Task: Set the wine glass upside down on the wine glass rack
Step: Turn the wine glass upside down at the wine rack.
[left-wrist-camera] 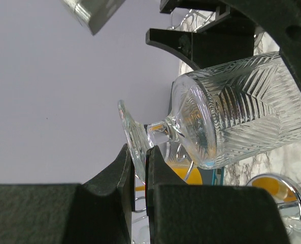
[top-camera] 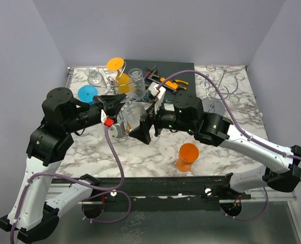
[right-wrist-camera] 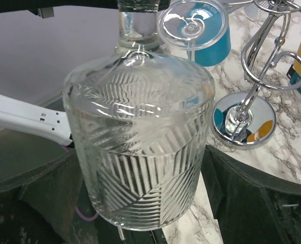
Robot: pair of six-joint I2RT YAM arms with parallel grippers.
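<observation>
The wine glass (top-camera: 131,113) is not on the rack (right-wrist-camera: 264,109). It is up in the air above the marble table (top-camera: 155,152), upside down, near the rack on the side that faces the bases of the arms, and it does not touch it. The left gripper (left-wrist-camera: 138,155) has its two fingers (left-wrist-camera: 117,178) very narrow, and they pinch the thin edge of the glass's round foot. From there the short stem goes down to the ribbed bowl, which opens downwards. The right gripper (right-wrist-camera: 137,155) comes from the other side. Its fingers (right-wrist-camera: 241,193) stand wide, one on each side of the bowl, and a little gap shows between each finger and the glass, so it holds nothing. A blue glass (right-wrist-camera: 211,43) is just beside the rack, behind its round shiny base as the right wrist camera sees it. An orange cup (top-camera: 187,156) stands on the table well apart from the rack, towards the near edge, under the right arm.
</observation>
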